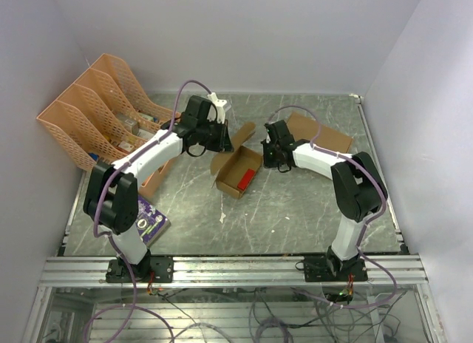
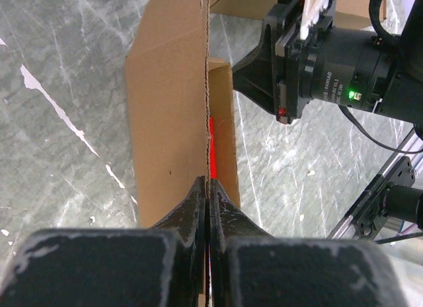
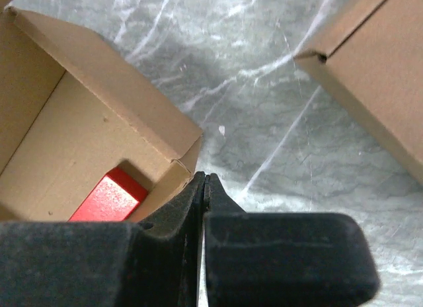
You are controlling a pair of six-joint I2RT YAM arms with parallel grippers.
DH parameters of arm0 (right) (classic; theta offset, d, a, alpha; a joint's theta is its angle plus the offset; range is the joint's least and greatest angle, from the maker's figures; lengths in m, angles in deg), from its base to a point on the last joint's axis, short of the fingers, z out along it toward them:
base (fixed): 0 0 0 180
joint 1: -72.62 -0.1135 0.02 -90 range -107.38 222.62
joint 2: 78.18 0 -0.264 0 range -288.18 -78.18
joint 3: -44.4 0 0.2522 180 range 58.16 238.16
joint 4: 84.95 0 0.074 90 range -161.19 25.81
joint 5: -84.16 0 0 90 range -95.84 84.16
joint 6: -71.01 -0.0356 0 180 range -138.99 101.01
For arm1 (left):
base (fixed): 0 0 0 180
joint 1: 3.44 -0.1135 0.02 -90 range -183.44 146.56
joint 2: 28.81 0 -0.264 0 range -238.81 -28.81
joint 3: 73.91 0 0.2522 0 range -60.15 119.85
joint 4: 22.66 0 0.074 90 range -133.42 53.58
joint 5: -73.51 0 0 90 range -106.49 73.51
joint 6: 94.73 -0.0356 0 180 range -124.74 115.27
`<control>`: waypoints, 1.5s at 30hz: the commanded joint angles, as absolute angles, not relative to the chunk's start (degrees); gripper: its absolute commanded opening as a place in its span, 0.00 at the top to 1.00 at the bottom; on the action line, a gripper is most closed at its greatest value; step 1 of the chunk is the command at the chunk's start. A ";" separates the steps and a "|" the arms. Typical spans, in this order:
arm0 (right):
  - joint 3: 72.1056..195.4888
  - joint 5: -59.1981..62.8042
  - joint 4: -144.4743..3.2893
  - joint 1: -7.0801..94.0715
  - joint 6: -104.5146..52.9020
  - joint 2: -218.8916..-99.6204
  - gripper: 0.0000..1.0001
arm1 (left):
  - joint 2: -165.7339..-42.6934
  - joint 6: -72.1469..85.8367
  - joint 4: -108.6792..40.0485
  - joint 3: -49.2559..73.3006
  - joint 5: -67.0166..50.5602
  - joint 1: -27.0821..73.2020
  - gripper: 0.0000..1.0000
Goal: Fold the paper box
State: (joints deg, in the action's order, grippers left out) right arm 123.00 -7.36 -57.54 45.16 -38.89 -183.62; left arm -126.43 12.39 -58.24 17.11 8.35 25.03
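Observation:
The paper box (image 1: 238, 173) lies open in the middle of the table with a red block (image 1: 246, 179) inside. Its lid flap (image 1: 240, 134) stands up at the left side. My left gripper (image 1: 225, 143) is shut on the edge of that flap (image 2: 168, 102), with the jaws (image 2: 208, 188) pinching the thin cardboard. My right gripper (image 1: 267, 160) is shut and empty, its tips (image 3: 205, 180) right at the box's far right corner (image 3: 178, 155). The red block (image 3: 106, 198) shows inside the box in the right wrist view.
A larger brown cardboard box (image 1: 318, 136) lies behind my right arm and also shows in the right wrist view (image 3: 377, 69). Orange file racks (image 1: 96, 114) stand at the back left. A purple packet (image 1: 150, 219) and a brown carton (image 1: 155, 180) lie near the left arm.

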 commanded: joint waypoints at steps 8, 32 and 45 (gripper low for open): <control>121.85 -11.31 -56.84 43.92 -35.67 -183.39 1.00 | -128.49 12.98 -58.81 19.31 8.19 25.89 0.93; 129.36 -9.29 -60.94 42.30 -36.55 -188.70 1.00 | -129.03 14.63 -55.90 19.38 13.92 25.92 0.93; 123.01 -9.22 -62.62 45.82 -34.55 -184.26 1.00 | -128.47 16.15 -55.26 18.49 11.36 23.44 0.78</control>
State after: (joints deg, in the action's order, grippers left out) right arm 124.88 -9.08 -60.60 45.31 -35.48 -186.95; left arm -128.38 14.31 -57.11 17.83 10.80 24.59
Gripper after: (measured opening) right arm 0.004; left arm 0.132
